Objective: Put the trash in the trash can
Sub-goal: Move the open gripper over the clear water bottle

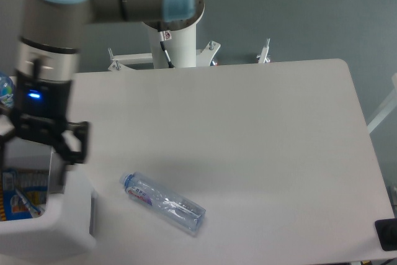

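Observation:
A crushed clear plastic bottle (pixel 164 202) with a pale blue cap and a red-blue label lies on its side on the white table, cap to the upper left. The white boxy trash can (pixel 59 234) stands at the bottom left corner, with colourful packaging (pixel 15 193) showing inside. My gripper (pixel 40 147) hangs over the can's opening, to the left of the bottle. It is open, its dark fingers (pixel 78 143) are spread wide, and nothing is between them.
A blue-tinted bottle (pixel 5 90) peeks in at the far left edge. The arm's white pedestal (pixel 175 35) rises behind the table's back edge. A dark object (pixel 386 234) sits at the bottom right corner.

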Controlling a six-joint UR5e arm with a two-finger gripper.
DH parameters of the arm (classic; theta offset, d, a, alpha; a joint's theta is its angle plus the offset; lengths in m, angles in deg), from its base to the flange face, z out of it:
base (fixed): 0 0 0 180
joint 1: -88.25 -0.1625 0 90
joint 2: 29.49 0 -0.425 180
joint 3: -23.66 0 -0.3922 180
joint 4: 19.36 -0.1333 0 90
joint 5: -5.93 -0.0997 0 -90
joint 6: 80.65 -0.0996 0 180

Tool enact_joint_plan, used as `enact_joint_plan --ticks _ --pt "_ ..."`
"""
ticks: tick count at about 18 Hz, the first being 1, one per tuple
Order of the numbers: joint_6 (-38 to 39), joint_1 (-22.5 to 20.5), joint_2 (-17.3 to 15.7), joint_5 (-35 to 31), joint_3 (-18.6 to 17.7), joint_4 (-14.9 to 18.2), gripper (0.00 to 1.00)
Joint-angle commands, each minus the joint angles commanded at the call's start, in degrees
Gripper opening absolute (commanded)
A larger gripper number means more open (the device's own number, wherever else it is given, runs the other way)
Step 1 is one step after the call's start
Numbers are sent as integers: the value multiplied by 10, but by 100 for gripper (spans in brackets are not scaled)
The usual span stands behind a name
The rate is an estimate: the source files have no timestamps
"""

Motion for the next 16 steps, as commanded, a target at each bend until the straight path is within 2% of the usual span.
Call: enact_joint_plan --ticks 5,8,13,16 --pt "-1 -57 3 -12 -4 4 100" --pt "-5 -64 2 -61 -25 4 100" --pt "27 -81 12 -71 -36 5 100" --pt "36 -81 17 -101 -63 7 100"
